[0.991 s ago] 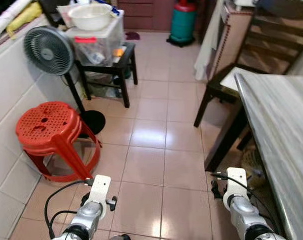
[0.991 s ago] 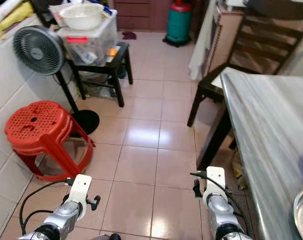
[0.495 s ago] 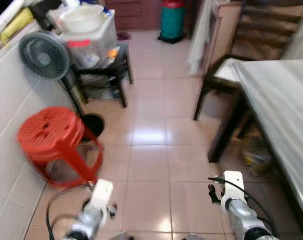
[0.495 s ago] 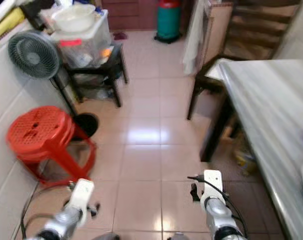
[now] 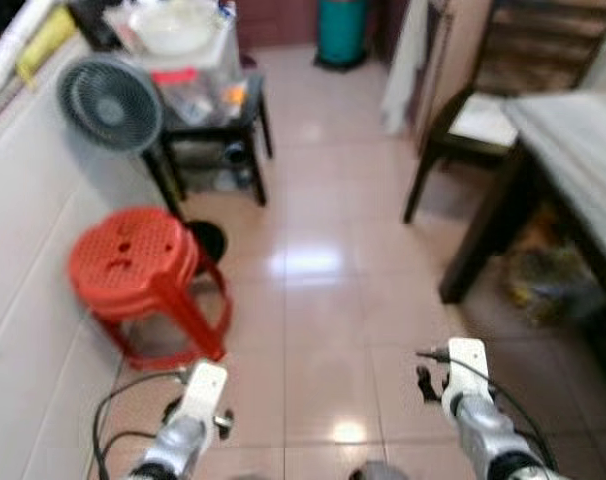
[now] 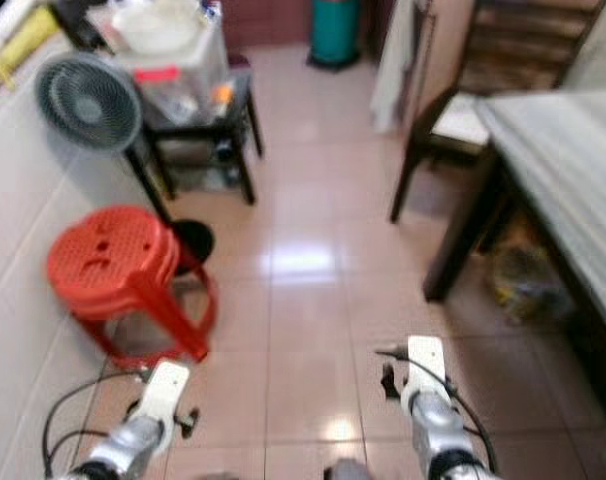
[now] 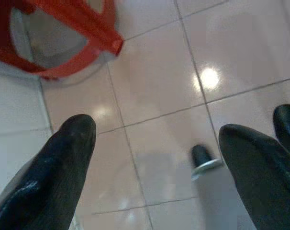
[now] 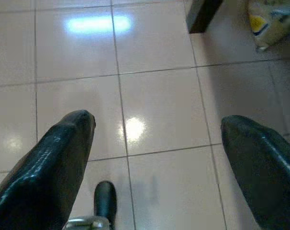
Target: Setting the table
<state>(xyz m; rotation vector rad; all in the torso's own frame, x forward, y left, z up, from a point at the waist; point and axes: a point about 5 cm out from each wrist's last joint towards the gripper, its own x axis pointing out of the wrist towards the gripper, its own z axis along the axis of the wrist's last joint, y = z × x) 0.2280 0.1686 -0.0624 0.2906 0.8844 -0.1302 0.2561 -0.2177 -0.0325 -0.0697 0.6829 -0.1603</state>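
Note:
The dining table (image 5: 581, 140) has a grey stone top on dark legs and stands at the right edge of the eye views. No tableware can be made out on the part in view. Both silver arms hang low over the tiled floor, the left arm (image 5: 197, 402) and the right arm (image 5: 465, 378). My left gripper (image 7: 157, 129) is open above bare tiles, near a foot of the red stool (image 7: 63, 19). My right gripper (image 8: 157, 122) is open too, with nothing between its fingers, and a table leg (image 8: 202, 14) lies ahead of it.
Stacked red stools (image 5: 135, 268) stand by the white wall on the left, with a fan (image 5: 111, 103) behind them. A black side table (image 5: 213, 120) carries a clear box and a bowl (image 5: 173, 22). A wooden chair (image 5: 473, 110) stands beyond the table. A yellow bag (image 5: 543, 275) lies under the table.
The whole picture has shifted, so the camera moved: the table now shows less at the right and the stools sit nearer the middle. Both arms hang as before.

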